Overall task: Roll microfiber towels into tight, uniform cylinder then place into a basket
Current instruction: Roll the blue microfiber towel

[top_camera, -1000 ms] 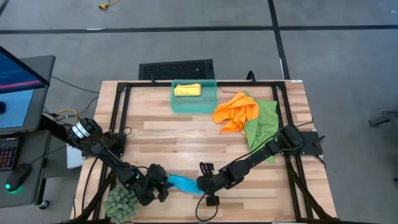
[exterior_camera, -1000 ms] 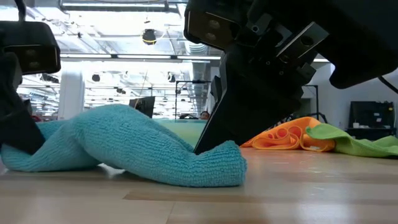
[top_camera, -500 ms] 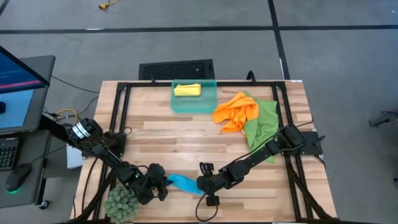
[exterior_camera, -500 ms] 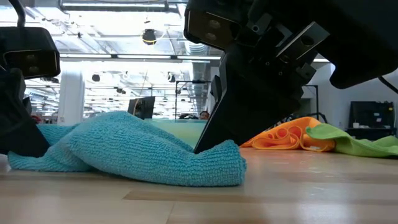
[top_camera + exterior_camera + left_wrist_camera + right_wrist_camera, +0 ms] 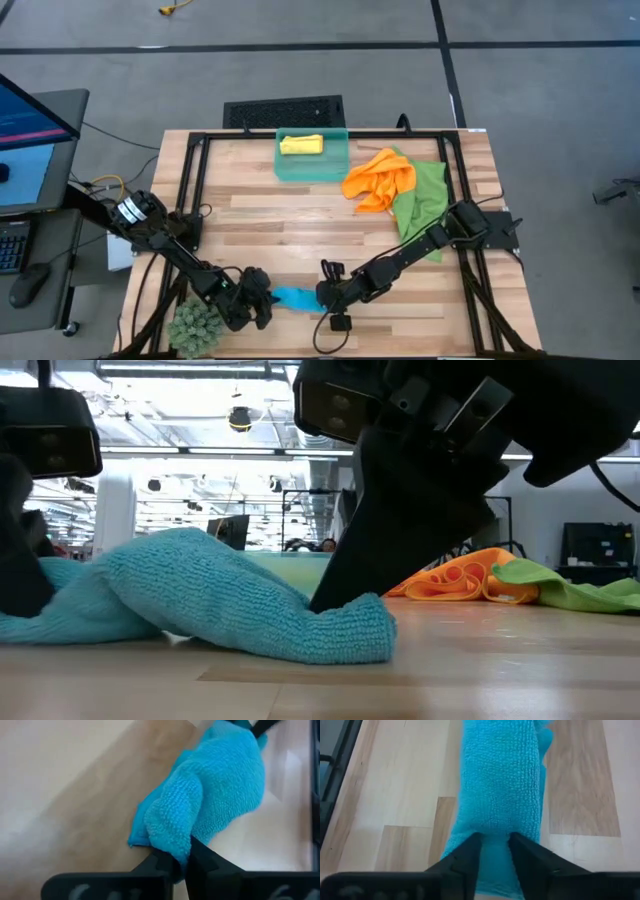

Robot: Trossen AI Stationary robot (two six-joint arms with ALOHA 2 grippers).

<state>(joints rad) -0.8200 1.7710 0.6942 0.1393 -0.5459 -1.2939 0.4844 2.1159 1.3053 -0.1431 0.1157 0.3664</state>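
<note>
Blue terry towel, bunched soft roll, wooden table

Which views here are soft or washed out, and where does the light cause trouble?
Left wrist view: the blue towel weave is sharp near the left pincer, and the table looks blurred and pale. Low view: bright ceiling lights leave the right pincer a near-black shape. High view: even light, no glare.

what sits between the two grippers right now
The bunched blue towel spans the gap from left gripper to right gripper, seen in the high view.
</note>
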